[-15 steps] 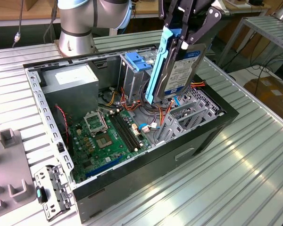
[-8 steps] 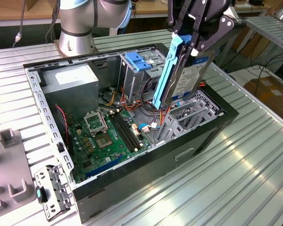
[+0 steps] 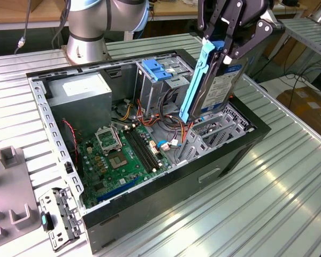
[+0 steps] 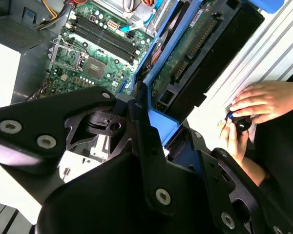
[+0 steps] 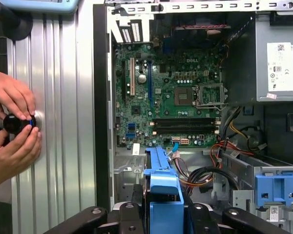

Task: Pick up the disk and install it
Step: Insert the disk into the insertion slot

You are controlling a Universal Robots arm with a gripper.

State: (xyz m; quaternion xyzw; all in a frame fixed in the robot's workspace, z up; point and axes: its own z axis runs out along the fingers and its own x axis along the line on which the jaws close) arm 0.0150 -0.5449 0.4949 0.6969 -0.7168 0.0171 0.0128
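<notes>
My gripper is shut on the disk, a silver-grey drive with blue rails. The disk hangs on edge, tilted, above the end of the open computer case at the exterior view's right. Its lower end is just over the metal drive bay. In the second wrist view the disk shows its green circuit side, with the gripper clamped on the blue carrier. In the first wrist view, the blue carrier of the disk sits between the black fingers, over the case.
Inside the case are a green motherboard, a grey power-supply box and a tall metal cage with a light-blue latch. A person's hands hold a small black knob on the ribbed table beside the case. Grey fixtures lie at the exterior view's left.
</notes>
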